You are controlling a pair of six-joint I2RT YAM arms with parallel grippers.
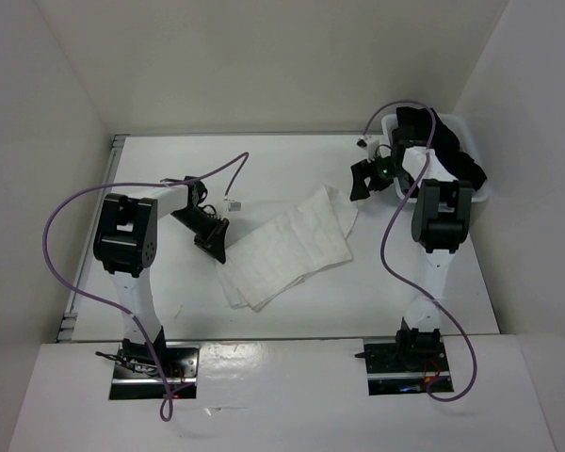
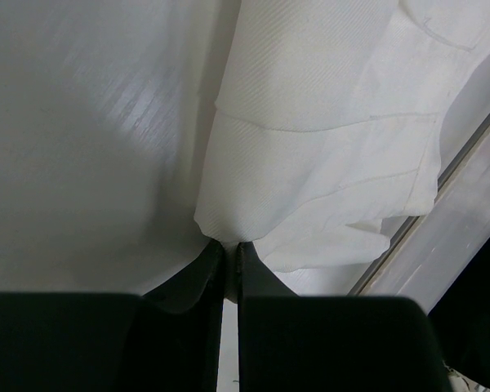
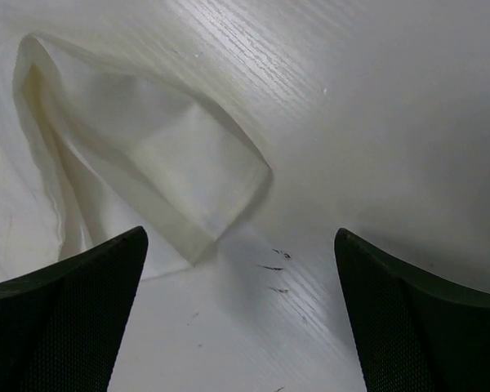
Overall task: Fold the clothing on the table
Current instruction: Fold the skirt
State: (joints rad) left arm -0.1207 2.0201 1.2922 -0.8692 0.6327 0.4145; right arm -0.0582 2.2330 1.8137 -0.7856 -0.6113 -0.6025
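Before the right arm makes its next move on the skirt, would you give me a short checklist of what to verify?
1. Left fingers shut on the skirt at its left edge: ok; the fabric runs right into their tips.
2. Right fingers open: ok, wide apart.
3. Right fingers around the skirt's corner: not ok; the corner lies on the table ahead of them, left of centre.
4. Skirt lying flat: not ok; its layers overlap and that corner looks puffed up.
5. Right arm clear of the basket of black garments: cannot tell; they overlap in the top view.
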